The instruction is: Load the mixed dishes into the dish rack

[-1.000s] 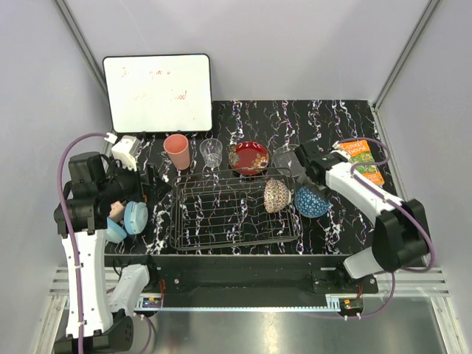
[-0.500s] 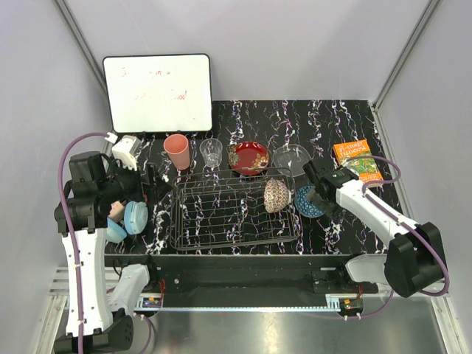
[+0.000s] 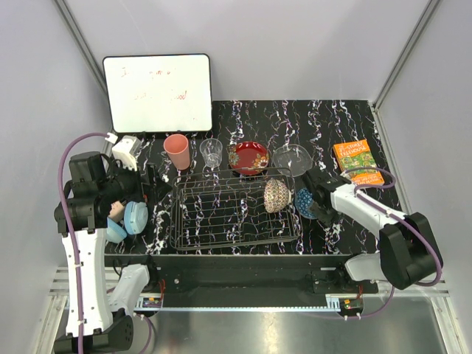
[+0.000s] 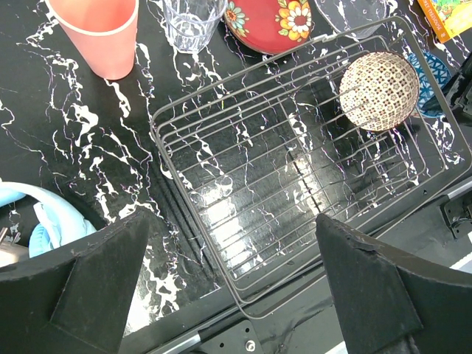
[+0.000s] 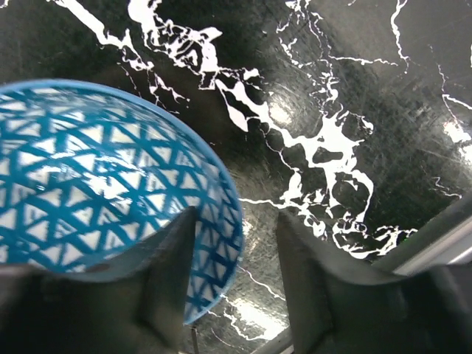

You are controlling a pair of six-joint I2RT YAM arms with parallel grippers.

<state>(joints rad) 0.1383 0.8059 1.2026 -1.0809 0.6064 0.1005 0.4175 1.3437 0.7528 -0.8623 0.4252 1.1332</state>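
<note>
Right gripper [image 5: 236, 220]: jaws half-spread astride the rim of the blue patterned bowl [image 5: 88, 169], one finger inside, one outside, not yet pinching. The bowl sits just right of the dish rack [image 3: 221, 214]. The beige speckled bowl [image 3: 276, 195] fills the rack's near end, with free tines leftward. Left gripper [image 4: 232, 221] is wide and well apart

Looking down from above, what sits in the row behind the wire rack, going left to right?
Pink cup → glass tumbler → red plate → clear glass bowl → orange book.
</note>
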